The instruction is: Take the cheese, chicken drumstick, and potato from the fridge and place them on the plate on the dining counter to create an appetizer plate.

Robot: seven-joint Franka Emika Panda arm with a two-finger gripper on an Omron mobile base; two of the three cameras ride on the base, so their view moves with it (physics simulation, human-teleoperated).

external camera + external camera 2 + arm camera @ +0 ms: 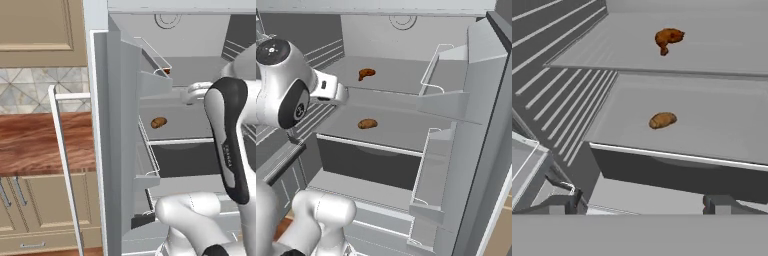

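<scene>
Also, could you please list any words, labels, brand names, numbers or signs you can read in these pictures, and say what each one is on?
No text reads clearly in any of the pictures.
Arm: a small vertical marking on its dark strip in the left base view, too small and blurred to read.
Fridge, potato and chicken drumstick: no labels or signs.

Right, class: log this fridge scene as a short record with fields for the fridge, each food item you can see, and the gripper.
fridge: open, grey shelves inside, wire-railed bins on the door
chicken drumstick: lying on the upper shelf, untouched
potato: lying on the shelf below the drumstick, untouched
gripper: open, holding nothing, in front of the shelves and pointed at them
done so far: neither food item has left the fridge
</scene>
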